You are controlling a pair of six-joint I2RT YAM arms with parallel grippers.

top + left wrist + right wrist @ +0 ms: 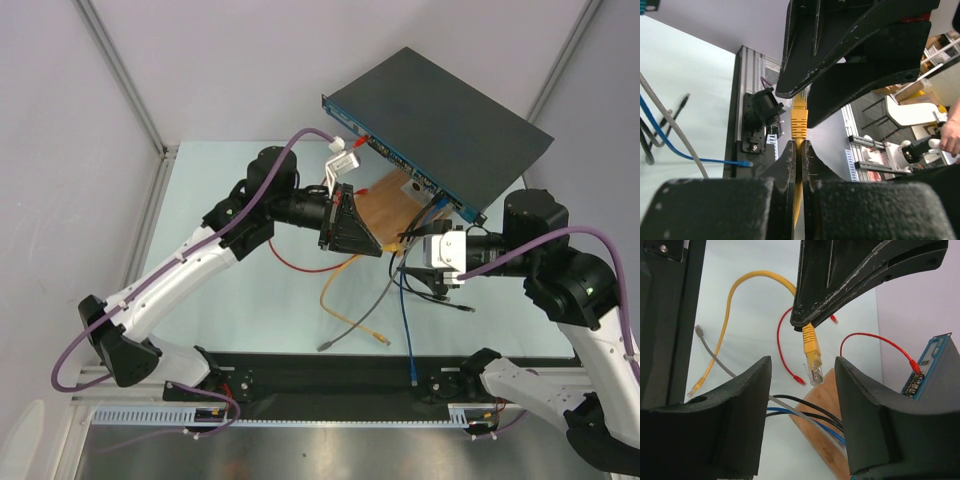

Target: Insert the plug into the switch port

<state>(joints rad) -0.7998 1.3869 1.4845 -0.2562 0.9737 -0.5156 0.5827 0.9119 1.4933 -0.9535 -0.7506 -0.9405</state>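
The switch point(440, 115) is a flat black box at the back right, tilted up, with its blue socket face point(400, 163) along the near-left edge. The face also shows in the right wrist view point(928, 369) with a red cable plugged in. My left gripper point(384, 249) is shut on the yellow cable just behind its plug point(799, 119). The plug point(813, 360) points at my right gripper point(802, 367), which is open. The plug's clear tip hangs between the right jaws, touching neither. Both grippers meet over the wooden board point(385, 200), in front of the switch.
Loose cables lie on the table: yellow point(345, 300), grey point(350, 335), blue point(408, 330), black point(440, 295) and red point(295, 265). Black, blue and grey cables cross the board point(825, 440) under the right jaws. A red cable is plugged in at the switch's left end.
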